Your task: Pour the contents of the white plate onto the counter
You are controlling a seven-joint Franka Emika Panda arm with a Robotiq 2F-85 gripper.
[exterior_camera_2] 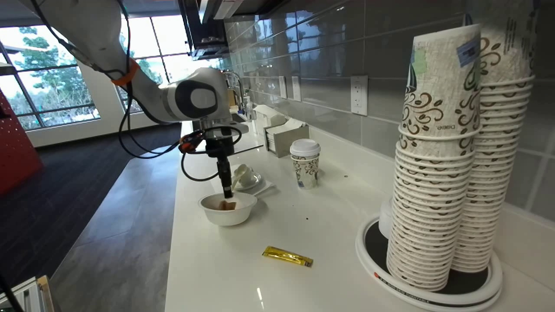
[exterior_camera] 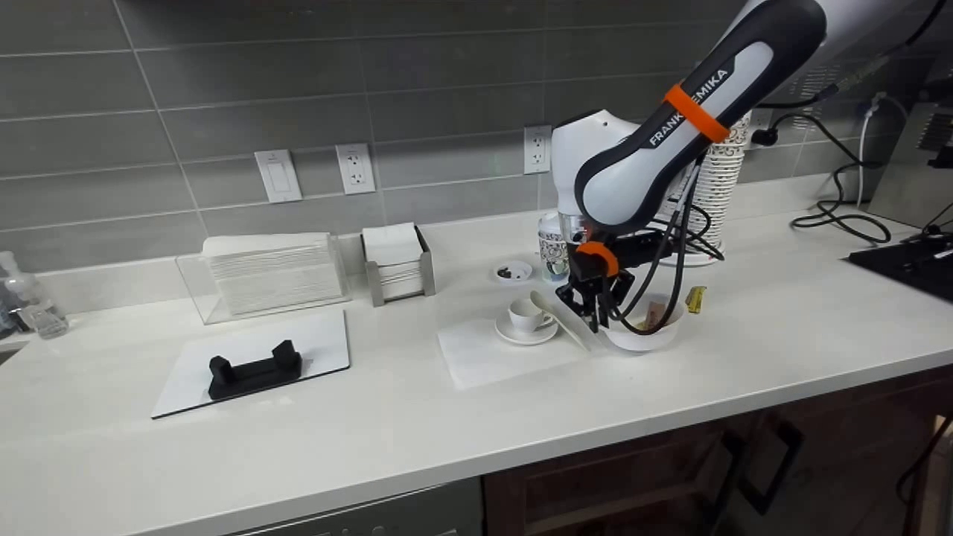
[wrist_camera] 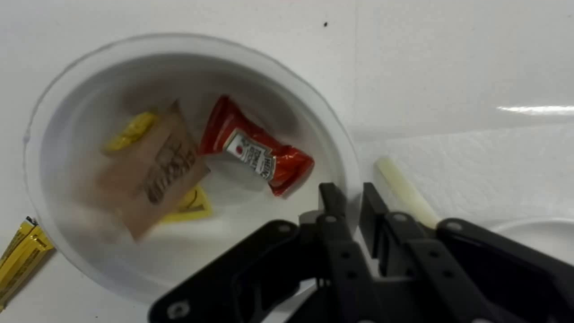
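Well, white bowl: what the task calls a plate; facing the tiled wall, it sits on the tabletop right of the cup and saucer.
Jaws: narrow, one inside the bowl and one outside, the left rim between them; they look to be pinching it.
Bowl's inside: a red ketchup packet, a brown packet and, partly beneath that, a yellow packet; whether one yellow or two, I cannot tell.
Bowl's side: probably thin foam or plastic, very light, stiff enough to lift yet likely to dent or crack under a hard squeeze.
Rim: a fair hold, since the lip should resist slipping; a deeper bite would steady it, because the unsupported right half may sag or twist.
Red ketchup packet: shiny, so probably slick; it should slide out readily once the bowl tips steeply, while the brown one may lag.
Spoon: just left of the jaws, so tipping rightward seems kinder to it and the cup.
Yellow stick packet: on the tabletop just right of the bowl.
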